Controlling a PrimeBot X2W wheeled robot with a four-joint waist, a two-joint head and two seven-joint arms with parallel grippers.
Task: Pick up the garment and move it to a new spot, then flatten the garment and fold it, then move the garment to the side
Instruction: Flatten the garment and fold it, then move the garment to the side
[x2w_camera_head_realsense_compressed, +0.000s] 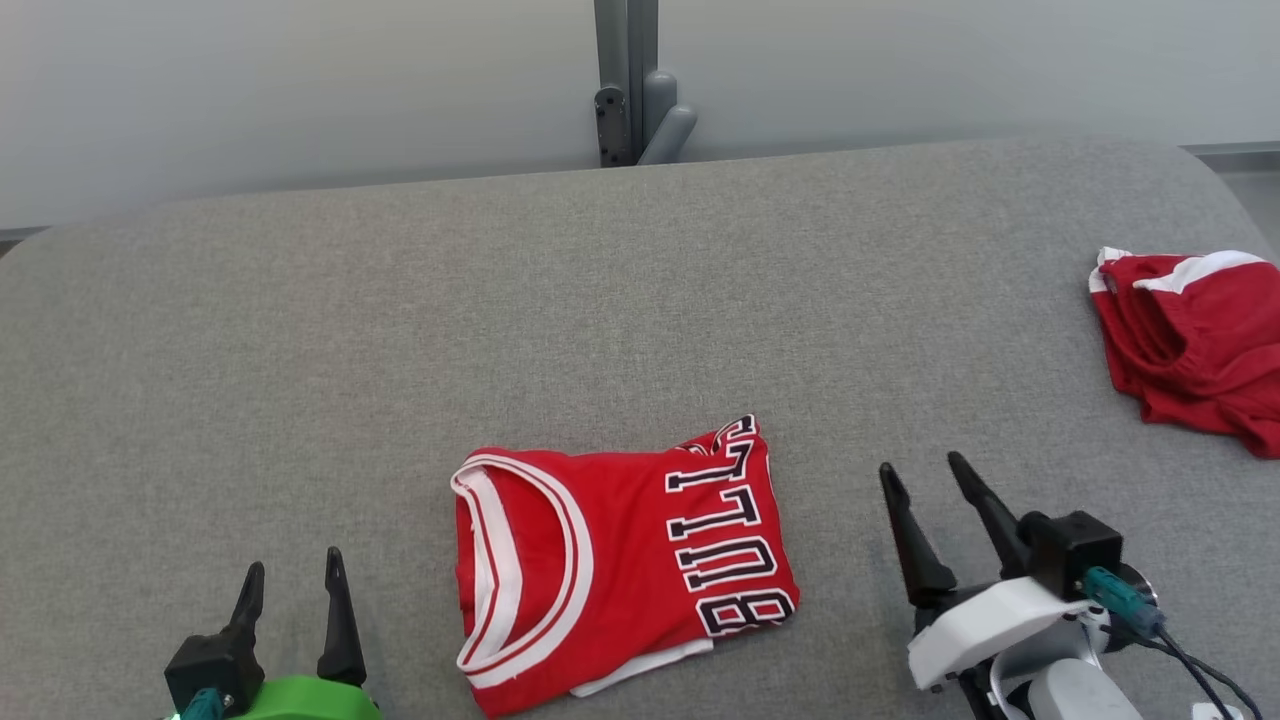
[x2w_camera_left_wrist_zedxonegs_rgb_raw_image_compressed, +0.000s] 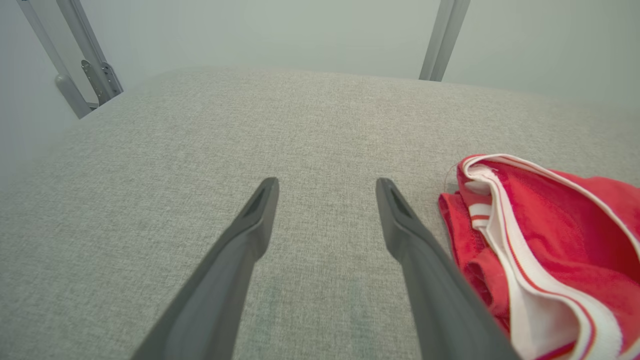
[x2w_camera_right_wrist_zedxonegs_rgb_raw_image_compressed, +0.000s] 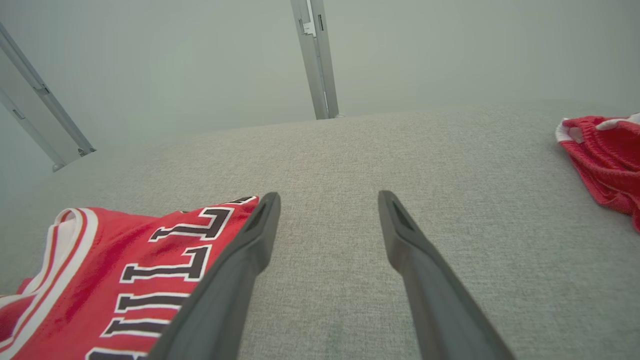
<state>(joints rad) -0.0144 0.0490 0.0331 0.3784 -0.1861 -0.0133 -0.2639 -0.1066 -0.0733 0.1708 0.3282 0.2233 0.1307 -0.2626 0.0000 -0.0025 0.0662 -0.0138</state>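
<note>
Left claw (x2w_camera_head_realsense_compressed: 294, 560) sits lowest in head view, bottom left, fingers spread, nothing between them. Right claw (x2w_camera_head_realsense_compressed: 920, 464) at lower right, also spread and empty. Folded red jersey (x2w_camera_head_realsense_compressed: 620, 560) lies flat on grey counter (x2w_camera_head_realsense_compressed: 400, 330) between the two claws, touching neither; white-trimmed collar toward left claw, black lettering toward right claw. Second red garment (x2w_camera_head_realsense_compressed: 1195, 345) is crumpled at far right edge, well apart from jersey. Grey post (x2w_camera_head_realsense_compressed: 630, 80) stands behind counter.

Left wrist view: left claw (x2w_camera_left_wrist_zedxonegs_rgb_raw_image_compressed: 327, 182) wide open over bare counter (x2w_camera_left_wrist_zedxonegs_rgb_raw_image_compressed: 250, 125). Jersey (x2w_camera_left_wrist_zedxonegs_rgb_raw_image_compressed: 550, 240) collar end lies just beside its right finger; can't tell if touching.

Right wrist view: right claw (x2w_camera_right_wrist_zedxonegs_rgb_raw_image_compressed: 328, 195) open, holding nothing. Jersey (x2w_camera_right_wrist_zedxonegs_rgb_raw_image_compressed: 100, 260) lettering lower left, partly behind left finger. Second red garment (x2w_camera_right_wrist_zedxonegs_rgb_raw_image_compressed: 607, 160) at right edge.
</note>
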